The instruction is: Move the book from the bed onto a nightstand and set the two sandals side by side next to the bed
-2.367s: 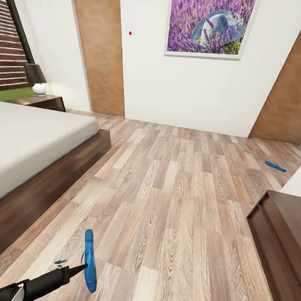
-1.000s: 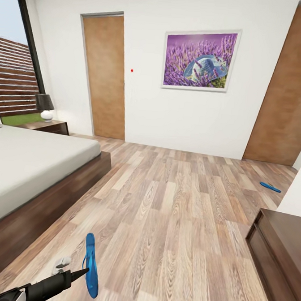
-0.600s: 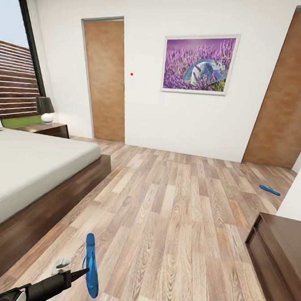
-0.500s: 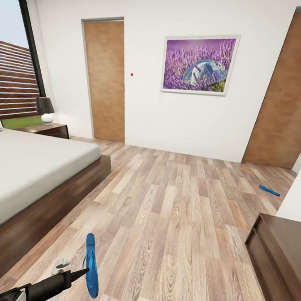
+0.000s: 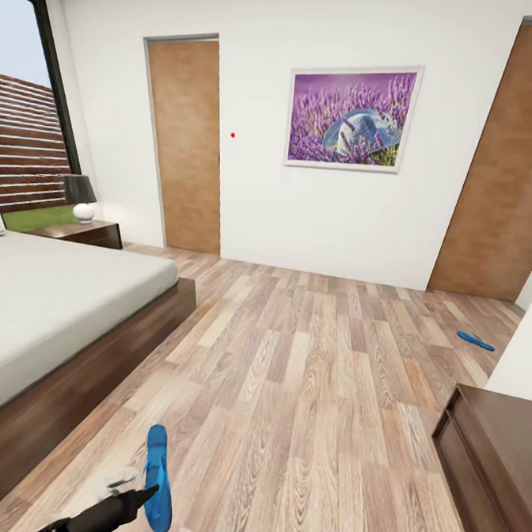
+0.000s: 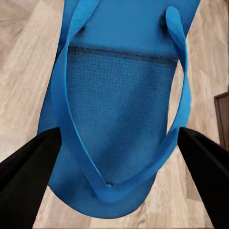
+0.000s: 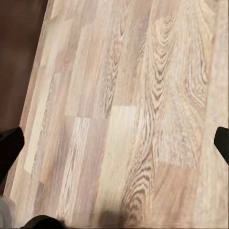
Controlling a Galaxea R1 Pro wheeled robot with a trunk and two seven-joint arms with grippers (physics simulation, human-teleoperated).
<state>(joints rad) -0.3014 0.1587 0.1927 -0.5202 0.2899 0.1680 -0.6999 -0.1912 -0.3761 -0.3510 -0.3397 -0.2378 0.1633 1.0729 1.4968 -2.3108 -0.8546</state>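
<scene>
One sandal (image 6: 119, 95) between left end effector (image 6: 119, 157) fingers.

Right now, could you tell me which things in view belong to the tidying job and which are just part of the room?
Belong to the job:
near sandal, by the left gripper
far sandal
bed
nightstand

Just part of the room:
table lamp
lavender picture
two wooden doors
dark cabinet
</scene>
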